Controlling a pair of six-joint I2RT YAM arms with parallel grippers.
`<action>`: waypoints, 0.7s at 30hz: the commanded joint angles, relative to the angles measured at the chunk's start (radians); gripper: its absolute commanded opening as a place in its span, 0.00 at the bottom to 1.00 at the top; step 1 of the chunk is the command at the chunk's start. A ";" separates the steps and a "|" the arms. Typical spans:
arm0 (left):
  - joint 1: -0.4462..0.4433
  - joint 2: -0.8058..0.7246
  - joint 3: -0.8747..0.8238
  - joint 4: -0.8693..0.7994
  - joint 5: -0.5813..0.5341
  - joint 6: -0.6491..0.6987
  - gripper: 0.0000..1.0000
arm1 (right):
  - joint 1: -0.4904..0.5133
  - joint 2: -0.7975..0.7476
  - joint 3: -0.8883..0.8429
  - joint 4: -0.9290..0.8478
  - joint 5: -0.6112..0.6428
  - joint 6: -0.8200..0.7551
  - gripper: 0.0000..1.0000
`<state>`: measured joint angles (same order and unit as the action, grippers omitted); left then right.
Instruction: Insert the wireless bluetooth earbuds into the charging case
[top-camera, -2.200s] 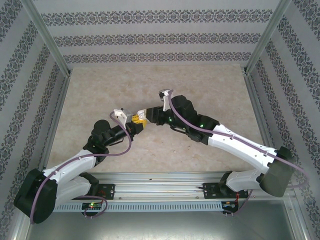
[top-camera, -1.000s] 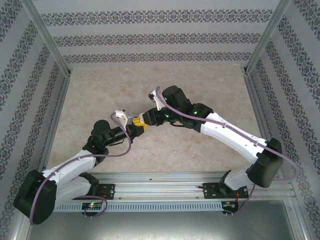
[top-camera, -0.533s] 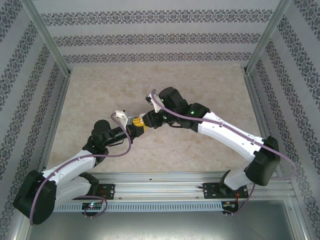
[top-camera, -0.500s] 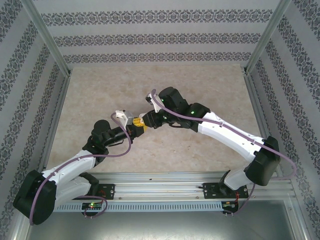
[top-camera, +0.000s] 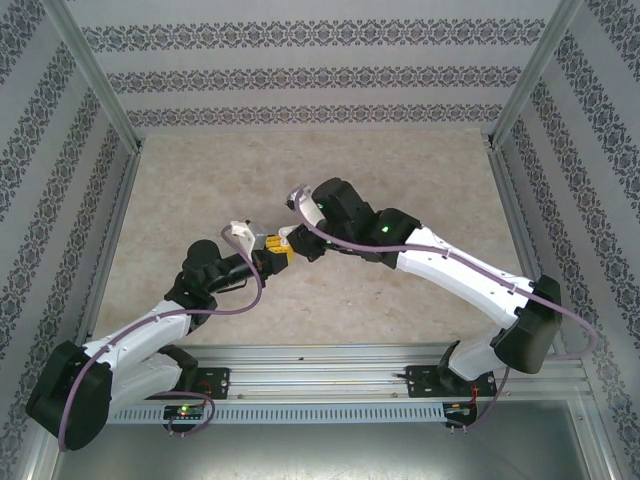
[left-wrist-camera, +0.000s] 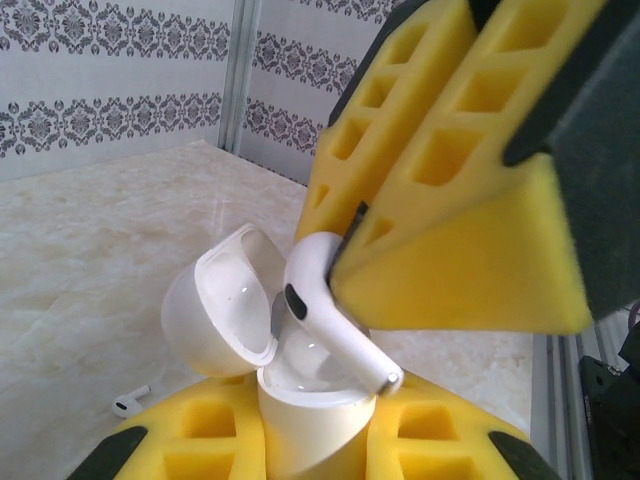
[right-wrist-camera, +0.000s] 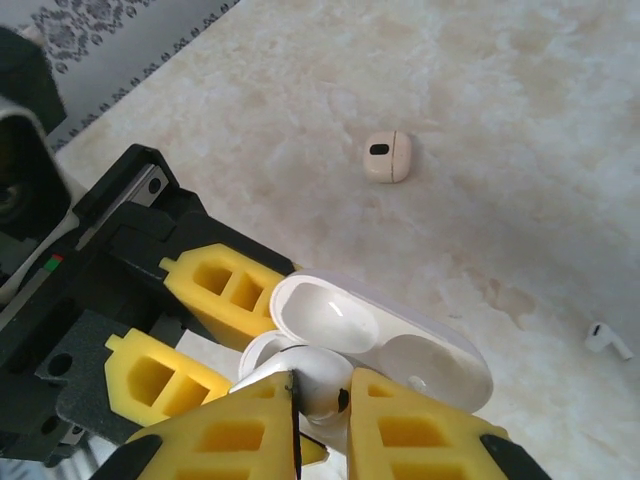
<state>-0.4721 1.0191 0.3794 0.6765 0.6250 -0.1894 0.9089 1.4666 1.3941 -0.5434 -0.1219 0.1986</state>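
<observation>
Top overhead, far; wrists close, share case (left-wrist-camera: 312, 425).

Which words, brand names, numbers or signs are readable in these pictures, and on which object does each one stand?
No text is readable.
The charging case and the earbud are plain white, without print.
The wallpaper bears only ornaments, no letters.
A tiny red and green mark on the housing of the left gripper is too small to read.

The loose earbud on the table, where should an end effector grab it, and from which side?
Probably from straight above, pinching across the rounded head of the loose earbud: it lies flat on the table, and the head is wider than its thin stem.
</observation>
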 joint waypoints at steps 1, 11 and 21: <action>-0.013 -0.013 0.023 0.018 0.017 0.016 0.00 | 0.038 -0.022 0.028 -0.020 0.128 -0.083 0.18; -0.012 -0.014 0.022 0.017 0.017 0.015 0.00 | 0.110 -0.008 0.039 -0.002 0.326 -0.181 0.18; -0.013 -0.012 0.024 0.019 0.016 0.016 0.00 | 0.132 -0.006 0.022 0.036 0.383 -0.217 0.18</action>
<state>-0.4721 1.0191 0.3794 0.6765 0.6250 -0.1879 1.0237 1.4666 1.4071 -0.5270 0.2176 0.0109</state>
